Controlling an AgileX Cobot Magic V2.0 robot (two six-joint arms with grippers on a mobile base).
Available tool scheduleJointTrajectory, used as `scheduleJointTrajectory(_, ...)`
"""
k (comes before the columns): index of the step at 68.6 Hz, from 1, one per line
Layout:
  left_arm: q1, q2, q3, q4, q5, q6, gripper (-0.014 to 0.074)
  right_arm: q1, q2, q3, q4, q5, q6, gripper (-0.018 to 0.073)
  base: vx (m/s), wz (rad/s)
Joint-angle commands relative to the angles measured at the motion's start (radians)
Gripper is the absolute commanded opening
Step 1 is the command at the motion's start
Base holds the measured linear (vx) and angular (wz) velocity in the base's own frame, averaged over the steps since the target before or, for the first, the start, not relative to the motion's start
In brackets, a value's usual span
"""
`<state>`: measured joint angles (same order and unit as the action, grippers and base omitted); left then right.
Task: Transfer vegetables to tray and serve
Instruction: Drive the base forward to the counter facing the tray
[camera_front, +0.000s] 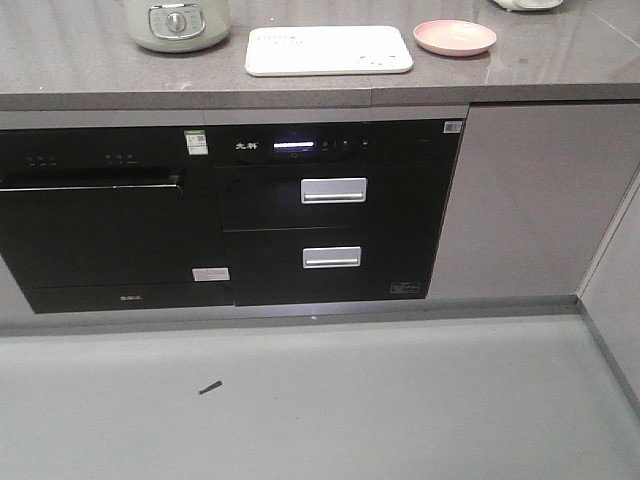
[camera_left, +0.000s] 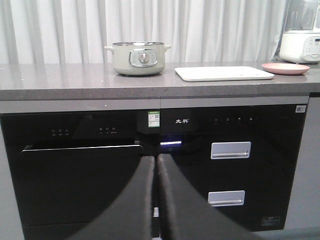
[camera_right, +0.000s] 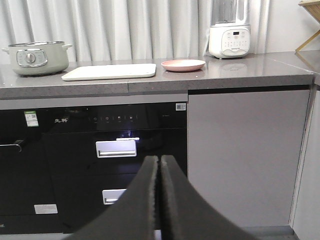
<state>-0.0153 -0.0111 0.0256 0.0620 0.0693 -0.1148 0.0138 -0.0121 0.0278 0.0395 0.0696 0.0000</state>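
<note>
The cream-white tray (camera_front: 329, 50) lies flat on the grey counter, seen also in the left wrist view as the tray (camera_left: 223, 73) and in the right wrist view as the tray (camera_right: 109, 71). Nothing lies on it. The vegetables are out of view. My left gripper (camera_left: 155, 160) is shut with nothing between its fingers, held above counter height in front of the counter. My right gripper (camera_right: 159, 159) is likewise shut and empty, above counter height. Neither gripper shows in the front view.
A round pink plate (camera_front: 455, 37) sits right of the tray. A pale green electric pot (camera_front: 178, 22) stands to the left, a white blender (camera_right: 229, 30) at the far right. Below the counter are a dishwasher door (camera_left: 80, 180) and two drawers with silver handles (camera_front: 334, 190).
</note>
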Motion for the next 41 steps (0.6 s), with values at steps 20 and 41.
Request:
scheduleJointTrajectory(20,-0.002,-0.015,0.027,-0.008,-0.075,-0.005,-0.0006,-0.005,-0.008,0.016,-0.004,-0.077,0.0,-0.0006,0.17,-0.07)
scheduleJointTrajectory(41,-0.002,-0.015,0.027,-0.008,-0.075,-0.005,-0.0006,-0.005,-0.008,0.016,-0.004,-0.077,0.0,-0.0006,0.19,-0.02)
